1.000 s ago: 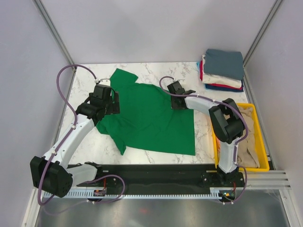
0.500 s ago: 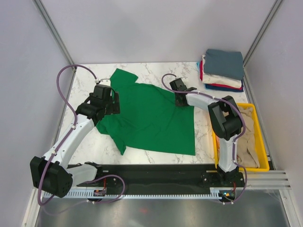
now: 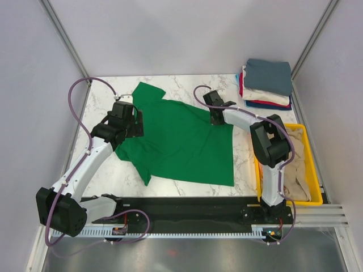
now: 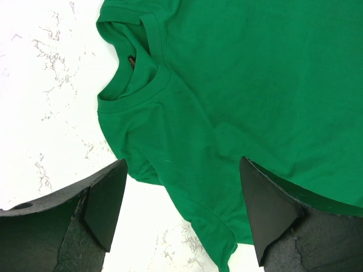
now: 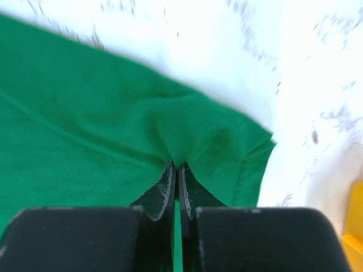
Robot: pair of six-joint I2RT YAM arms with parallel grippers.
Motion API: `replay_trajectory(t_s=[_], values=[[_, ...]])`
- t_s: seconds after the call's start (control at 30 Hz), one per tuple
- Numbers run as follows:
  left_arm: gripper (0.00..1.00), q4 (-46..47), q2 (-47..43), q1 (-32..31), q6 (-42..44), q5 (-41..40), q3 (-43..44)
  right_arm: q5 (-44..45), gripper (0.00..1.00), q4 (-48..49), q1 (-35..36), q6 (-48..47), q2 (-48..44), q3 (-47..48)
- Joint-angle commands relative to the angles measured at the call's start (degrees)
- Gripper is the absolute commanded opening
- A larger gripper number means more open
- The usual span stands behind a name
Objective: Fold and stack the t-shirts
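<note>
A bright green t-shirt lies spread on the marble table. My left gripper is open above the shirt's left side, near the collar and the left sleeve, touching nothing. My right gripper is shut on the green shirt's bottom hem, with cloth pinched between its fingers at the shirt's far right corner. A stack of folded t-shirts, slate blue on top with white and red below, sits at the back right.
A yellow plastic bin holding beige cloth stands at the right edge beside the right arm. Grey walls enclose the table on three sides. Bare marble shows left of the shirt.
My right gripper has moved a little toward the back with the hem in its grip, pulling the shirt's far right corner out. The left arm has not moved.
</note>
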Motion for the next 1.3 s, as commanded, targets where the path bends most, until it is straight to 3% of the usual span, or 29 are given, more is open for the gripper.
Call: replay_trajectory(t_s=[0.0, 0.23, 0.33, 0.37, 0.4, 0.5, 0.53, 0.67, 0.93, 1.1, 1.27], values=[[0.87, 1.6, -0.1, -0.2, 2.3, 0.7, 1.5, 1.6, 0.07, -1.8, -2.0, -1.6, -1.8, 5.9], [0.87, 1.5, -0.2, 0.0, 2.6, 0.7, 1.5, -1.3, 0.10, -4.1, -7.9, -1.7, 7.5, 18.3], [0.87, 1.5, 0.0, -0.1, 2.6, 0.9, 1.4, -5.2, 0.21, -7.6, -12.3, -0.8, 13.3, 28.7], [0.87, 1.5, 0.1, -0.1, 2.6, 1.0, 1.5, -7.4, 0.28, -9.2, -13.2, -0.4, 17.0, 31.9], [0.87, 1.5, 0.2, -0.1, 2.7, 1.1, 1.4, -10.4, 0.52, -11.9, -14.7, -0.3, 18.5, 37.0], [0.87, 1.5, 0.6, -0.1, 2.8, 1.0, 1.4, -11.3, 0.80, -12.1, -15.0, -0.4, 18.2, 38.9], [0.87, 1.5, 0.8, -0.1, 2.8, 1.2, 1.4, -11.5, 0.83, -11.6, -15.0, -0.4, 16.3, 38.4], [0.87, 1.4, 1.0, 0.0, 2.8, 1.1, 1.5, -14.9, 0.85, -9.7, -14.4, -0.1, 9.5, 33.6], [0.87, 1.1, 2.6, 0.0, 2.8, -0.1, 1.5, -17.7, 0.84, 1.7, -4.3, 2.0, -7.5, 6.2], [0.87, 0.7, 4.9, -0.1, 2.5, -0.9, 1.5, -27.7, 0.84, 14.1, 2.6, 7.1, -9.0, -6.9], [0.87, -0.2, 6.4, -0.3, 0.6, -2.6, 1.6, -36.8, 0.83, 18.5, 4.9, 7.4, -1.1, -2.9]])
